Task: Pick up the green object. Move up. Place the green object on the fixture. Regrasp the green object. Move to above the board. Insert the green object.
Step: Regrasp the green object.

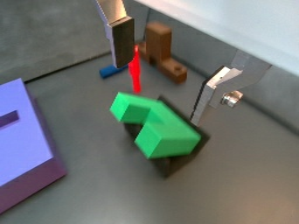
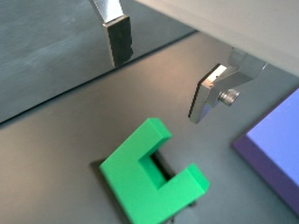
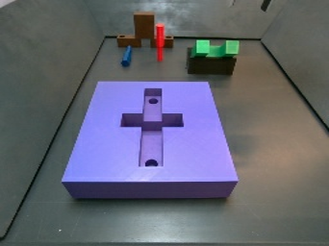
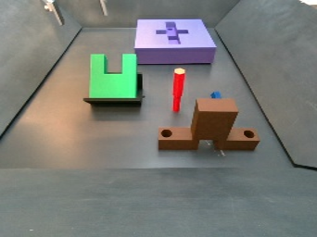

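The green object (image 1: 152, 124) (image 2: 145, 171), a bright U-shaped block, rests tilted on the dark fixture (image 1: 177, 163) (image 3: 213, 66) (image 4: 114, 100). Both side views show it there (image 3: 216, 47) (image 4: 113, 75). My gripper (image 1: 162, 87) (image 2: 158, 87) hangs open above it, with nothing between the silver fingers (image 1: 121, 39) (image 2: 211, 93). In the side views only its fingertips show at the frame's upper edge (image 3: 249, 4) (image 4: 77, 7). The purple board (image 3: 154, 135) (image 4: 173, 42) (image 1: 17, 149) (image 2: 274, 149) lies flat, its cross-shaped recess and two round holes facing up.
A red peg (image 1: 135, 70) (image 3: 160, 40) (image 4: 179, 90) stands upright. A blue peg (image 1: 114, 70) (image 3: 129, 58) (image 4: 214, 94) lies beside it. A brown upright block (image 1: 160, 48) (image 3: 141, 29) (image 4: 213, 125) stands next to them. Grey walls bound the floor.
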{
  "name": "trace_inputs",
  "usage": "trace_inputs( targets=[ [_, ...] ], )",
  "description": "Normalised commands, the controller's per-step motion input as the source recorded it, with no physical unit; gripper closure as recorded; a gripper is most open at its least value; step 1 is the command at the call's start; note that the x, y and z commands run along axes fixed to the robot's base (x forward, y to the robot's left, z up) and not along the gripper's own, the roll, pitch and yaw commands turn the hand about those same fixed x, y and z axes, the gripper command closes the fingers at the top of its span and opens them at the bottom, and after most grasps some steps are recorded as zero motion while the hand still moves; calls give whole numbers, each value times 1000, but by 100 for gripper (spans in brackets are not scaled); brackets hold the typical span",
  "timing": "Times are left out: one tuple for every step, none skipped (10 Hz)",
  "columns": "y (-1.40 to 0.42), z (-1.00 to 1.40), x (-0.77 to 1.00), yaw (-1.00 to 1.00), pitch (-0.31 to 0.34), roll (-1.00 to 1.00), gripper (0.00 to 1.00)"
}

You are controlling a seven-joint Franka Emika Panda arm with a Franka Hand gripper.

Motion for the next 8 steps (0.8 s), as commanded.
trace_inputs(
  targets=[
    [-40, 80, 69, 300, 451, 1000, 0],
    [-37, 86, 80, 306, 440, 1000, 0],
    [-49, 71, 97, 303, 443, 1000, 0],
    [-126, 26, 183, 280, 391, 1000, 0],
    [-309, 0, 371, 143, 211, 1000, 0],
    [-329, 0, 494, 0, 31, 1000, 0],
    [-160, -51, 386, -654, -157, 531, 0],
    [-17, -63, 154, -871, -180, 497, 0]
  ],
)
